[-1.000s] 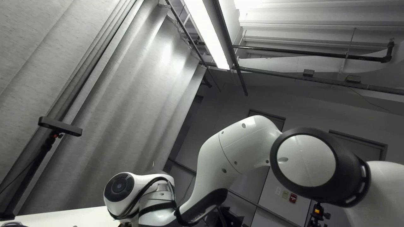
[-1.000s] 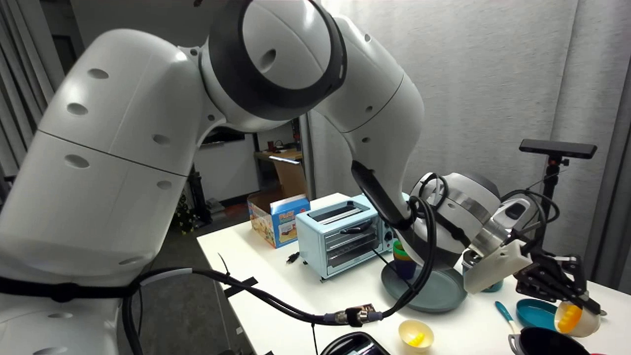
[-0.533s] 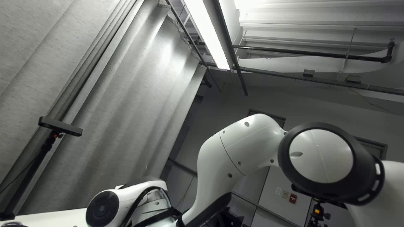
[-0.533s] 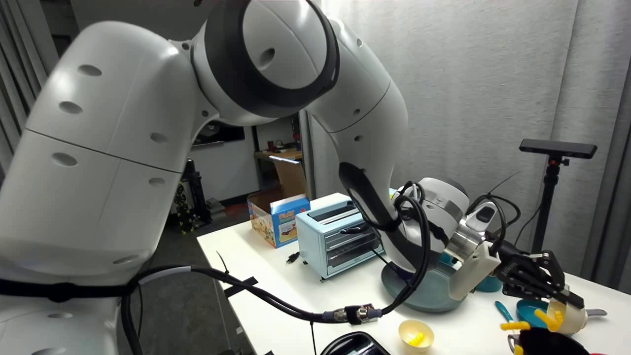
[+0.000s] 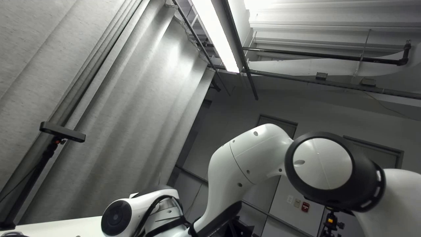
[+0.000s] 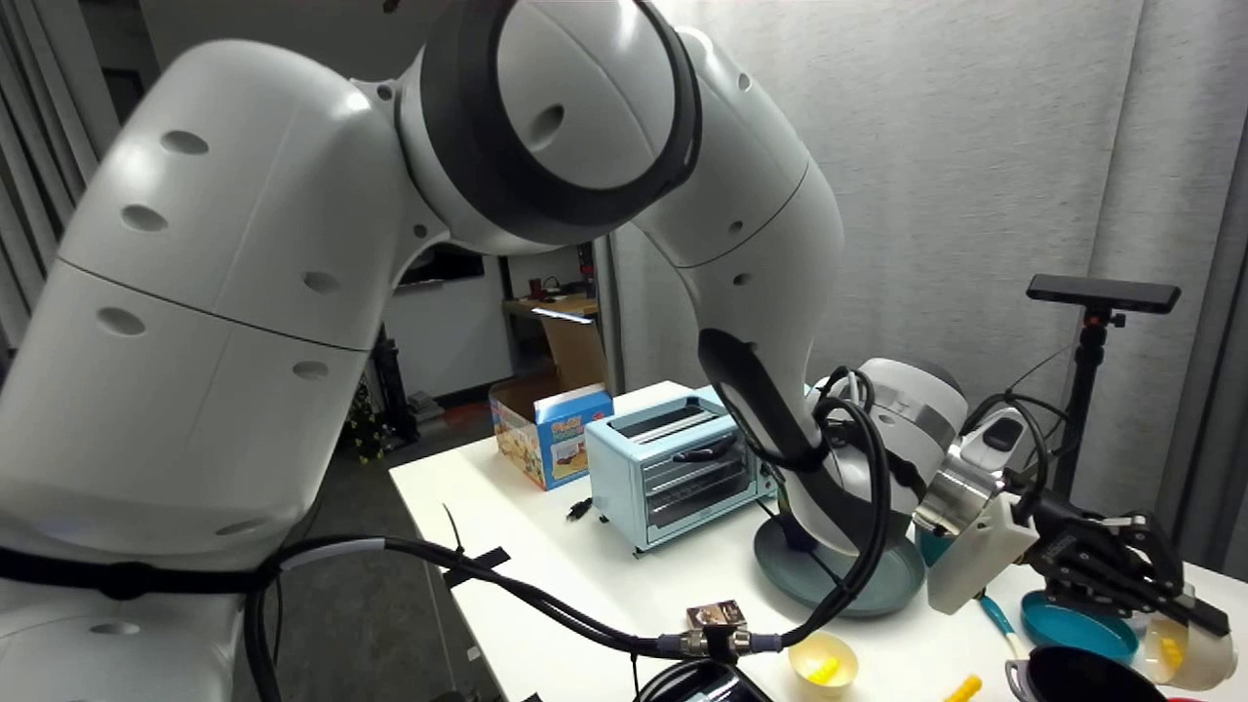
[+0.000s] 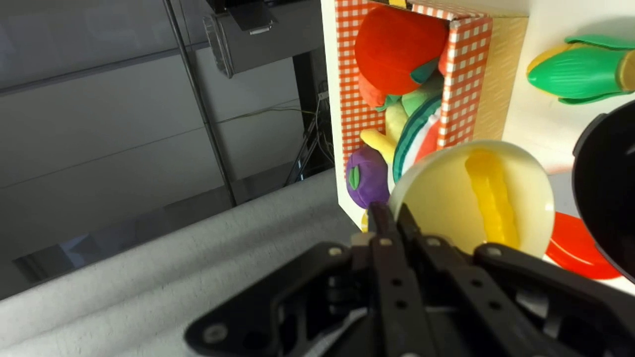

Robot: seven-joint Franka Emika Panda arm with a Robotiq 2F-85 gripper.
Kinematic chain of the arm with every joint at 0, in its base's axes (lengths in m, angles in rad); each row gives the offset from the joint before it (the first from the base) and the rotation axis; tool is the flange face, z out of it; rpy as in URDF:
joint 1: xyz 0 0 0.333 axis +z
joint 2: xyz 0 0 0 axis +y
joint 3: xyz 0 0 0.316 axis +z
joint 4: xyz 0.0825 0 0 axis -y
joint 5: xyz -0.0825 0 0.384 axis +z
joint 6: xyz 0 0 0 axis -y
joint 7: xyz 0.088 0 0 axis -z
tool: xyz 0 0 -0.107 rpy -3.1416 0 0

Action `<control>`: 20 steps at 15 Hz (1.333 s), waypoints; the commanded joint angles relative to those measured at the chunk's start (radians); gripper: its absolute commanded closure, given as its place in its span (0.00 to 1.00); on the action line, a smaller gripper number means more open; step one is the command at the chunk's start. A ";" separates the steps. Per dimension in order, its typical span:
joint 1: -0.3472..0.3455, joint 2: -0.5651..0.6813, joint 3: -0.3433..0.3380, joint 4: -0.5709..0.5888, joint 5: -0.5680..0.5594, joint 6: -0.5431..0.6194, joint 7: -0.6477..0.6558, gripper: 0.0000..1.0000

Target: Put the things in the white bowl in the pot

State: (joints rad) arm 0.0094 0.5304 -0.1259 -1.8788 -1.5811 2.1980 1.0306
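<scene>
My gripper (image 7: 394, 210) is shut on the rim of the white bowl (image 7: 441, 198). The bowl is tilted, with its opening toward the wrist camera, and a yellow strip (image 7: 493, 203) lies inside it. In an exterior view the gripper (image 6: 1201, 612) holds the bowl (image 6: 1209, 663) in the air at the lower right, just right of the black pot (image 6: 1082, 675). The pot (image 7: 605, 183) is cut off at the right edge of the wrist view. Its inside is too dark to read. Another yellow piece (image 6: 963, 688) lies on the table left of the pot.
A cream bowl (image 6: 814, 648) with a yellow piece stands left of the pot. A blue pan (image 6: 1077, 629), a blue-handled utensil (image 6: 998, 616) and a grey plate (image 6: 902, 585) lie behind. The wrist view shows a box (image 7: 469, 74) of plush food, toy corn (image 7: 580, 72) and a red thing (image 7: 580, 248).
The held bowl swung left over the pot and yellow strips fell out; now it is back to the right. A yellow piece lies on the table left of the pot that was not there before.
</scene>
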 commanded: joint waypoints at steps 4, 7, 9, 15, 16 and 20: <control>-0.014 0.051 0.042 0.070 -0.110 -0.024 0.060 0.99; -0.012 0.051 0.049 0.056 -0.183 -0.043 0.103 0.99; -0.012 0.044 0.054 0.039 -0.226 -0.065 0.144 0.99; -0.021 0.031 0.075 0.013 -0.262 -0.125 0.210 0.99; -0.020 0.024 0.077 0.007 -0.266 -0.133 0.224 0.99; -0.016 0.021 0.081 0.001 -0.297 -0.177 0.279 0.99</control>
State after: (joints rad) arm 0.0007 0.5756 -0.0597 -1.8447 -1.8220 2.0683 1.2435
